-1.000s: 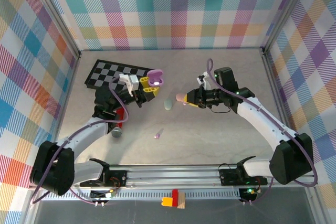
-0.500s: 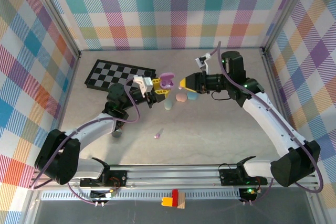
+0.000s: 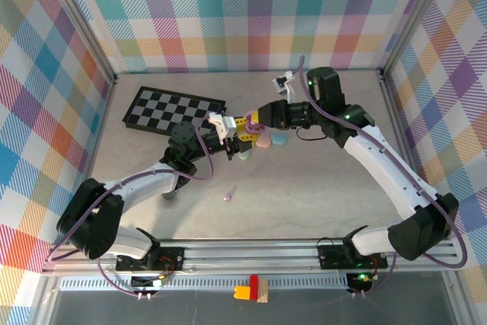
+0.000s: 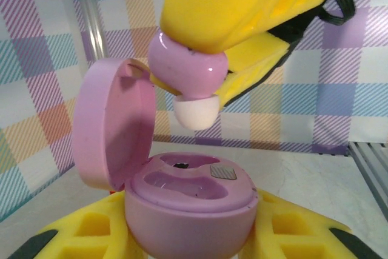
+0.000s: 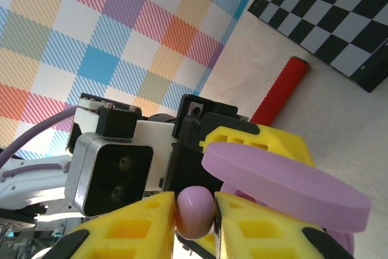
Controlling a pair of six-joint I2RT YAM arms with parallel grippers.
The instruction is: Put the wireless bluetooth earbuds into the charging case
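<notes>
I can read no lettering, brand, number or sign anywhere, not on the purple case (image 4: 188,210) or the checkerboard (image 3: 163,108) at ten o'clock.

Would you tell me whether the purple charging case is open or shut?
Open: the purple charging case has its lid swung up, and both wells lie exposed.

A checkerboard mat (image 3: 163,108) lies at the table's (image 3: 319,180) far left, a red stick (image 5: 280,90) near its edge.
</notes>
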